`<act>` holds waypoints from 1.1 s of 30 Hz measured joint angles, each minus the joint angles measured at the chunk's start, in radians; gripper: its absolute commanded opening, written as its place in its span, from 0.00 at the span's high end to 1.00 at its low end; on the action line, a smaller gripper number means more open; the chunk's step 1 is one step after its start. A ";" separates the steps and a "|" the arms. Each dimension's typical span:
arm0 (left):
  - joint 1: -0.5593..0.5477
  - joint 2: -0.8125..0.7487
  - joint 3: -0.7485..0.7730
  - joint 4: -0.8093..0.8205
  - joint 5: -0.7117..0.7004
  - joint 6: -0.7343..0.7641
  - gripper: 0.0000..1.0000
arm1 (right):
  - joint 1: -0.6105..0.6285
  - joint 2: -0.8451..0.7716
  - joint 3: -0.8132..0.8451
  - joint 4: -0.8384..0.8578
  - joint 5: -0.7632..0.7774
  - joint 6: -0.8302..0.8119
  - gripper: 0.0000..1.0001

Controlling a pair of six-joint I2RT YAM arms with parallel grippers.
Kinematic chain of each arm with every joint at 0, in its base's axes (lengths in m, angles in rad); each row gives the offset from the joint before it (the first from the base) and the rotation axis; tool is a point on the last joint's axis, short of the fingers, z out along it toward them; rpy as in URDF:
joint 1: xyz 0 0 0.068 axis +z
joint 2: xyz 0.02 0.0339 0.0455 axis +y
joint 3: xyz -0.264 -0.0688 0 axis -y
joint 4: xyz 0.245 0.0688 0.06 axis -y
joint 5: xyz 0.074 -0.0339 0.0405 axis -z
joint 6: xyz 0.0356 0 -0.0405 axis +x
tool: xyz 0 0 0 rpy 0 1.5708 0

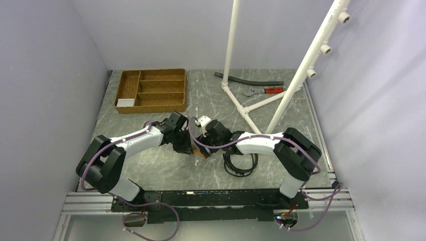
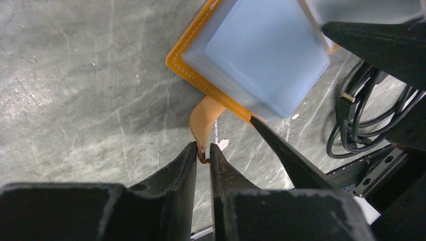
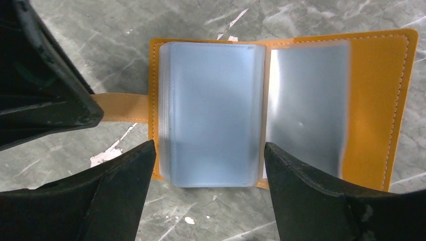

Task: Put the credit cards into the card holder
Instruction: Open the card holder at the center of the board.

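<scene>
Left wrist: left fingers (image 2: 178, 173) clamped on snap tab (image 2: 205, 118) of open card holder (image 2: 261, 50) on grey surface (image 2: 75, 75). Right fingers (image 3: 120, 191) apart, either side of its pale blue-grey pockets (image 3: 211, 110).

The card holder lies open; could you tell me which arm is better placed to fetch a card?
Probably right: the right hand is open and empty over the card holder; the left hand pinches its snap tab.

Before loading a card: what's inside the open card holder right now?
Frosted blue-grey sleeves fill the card holder; no card shows plainly through the top ones. Sleeves stacked beneath are covered. The left tool pinches its snap tab.
</scene>
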 measured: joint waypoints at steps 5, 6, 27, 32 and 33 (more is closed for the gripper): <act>0.000 0.000 -0.018 0.001 0.000 -0.001 0.80 | -0.005 0.027 0.005 0.002 0.002 0.004 0.30; 0.000 0.000 -0.020 0.002 0.000 -0.001 0.80 | -0.009 0.027 0.005 0.003 -0.003 0.008 0.27; 0.000 0.000 -0.027 0.007 0.003 0.000 0.79 | -0.109 0.024 -0.023 0.081 -0.163 0.084 0.46; 0.000 0.000 -0.027 0.007 0.003 -0.001 0.79 | -0.111 0.030 -0.021 0.082 -0.129 0.096 0.30; 0.000 0.000 -0.028 0.007 0.003 0.000 0.79 | -0.111 0.031 -0.021 0.082 -0.126 0.097 0.30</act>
